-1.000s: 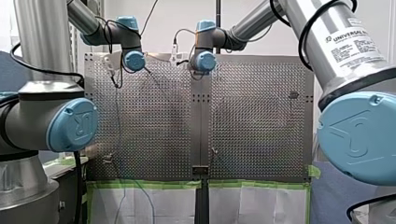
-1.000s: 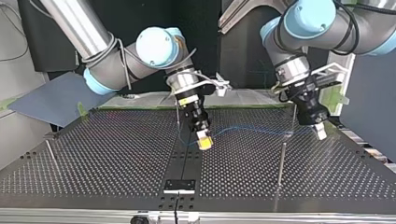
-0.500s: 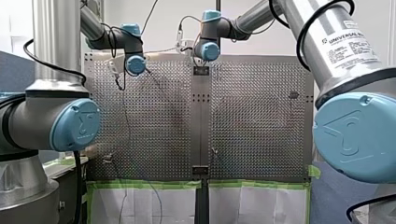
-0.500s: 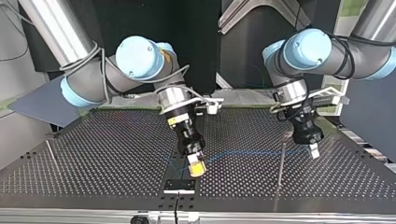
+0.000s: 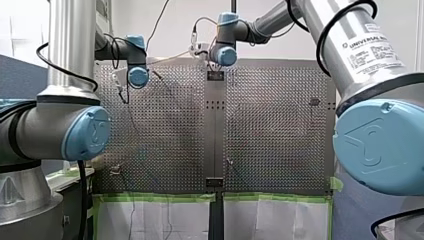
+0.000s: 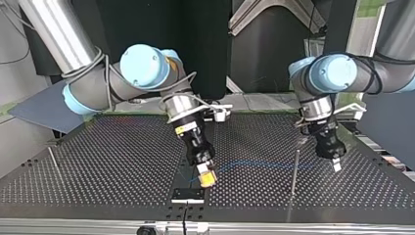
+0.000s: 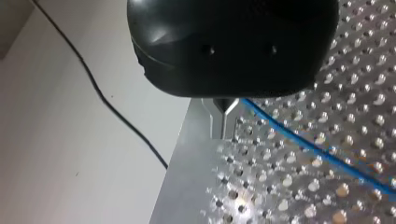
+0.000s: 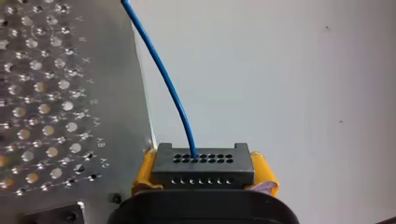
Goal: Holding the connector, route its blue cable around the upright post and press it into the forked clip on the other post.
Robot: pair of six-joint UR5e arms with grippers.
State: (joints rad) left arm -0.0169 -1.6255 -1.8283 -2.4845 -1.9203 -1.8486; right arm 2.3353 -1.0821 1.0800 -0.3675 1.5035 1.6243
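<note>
My right gripper (image 6: 207, 178) clamps the black connector (image 8: 203, 164) between its 2 yellow pads (image 8: 266, 173). The blue cable (image 6: 254, 165) leaves the connector and runs low over the table (image 6: 122, 166), by 1 post (image 6: 295, 171), to my left gripper (image 6: 335, 164). The left gripper's metal fingers (image 7: 219, 122) are closed on the cable.

Arms: two, my left arm (image 6: 362, 73) and my right arm (image 6: 98, 88).
Grippers: two, my left gripper (image 6: 336, 165) and my right gripper (image 6: 207, 178).
Yellow pads (image 8: 145, 170) on my right gripper: two.
Connector (image 8: 203, 168), black: one.
Blue cable (image 8: 163, 79): one.
Thin posts countable in the top view: two, the near post (image 6: 295, 169) at its right and the leaning post (image 6: 53, 160) at its left.
Perforated table (image 6: 122, 161): one.
</note>
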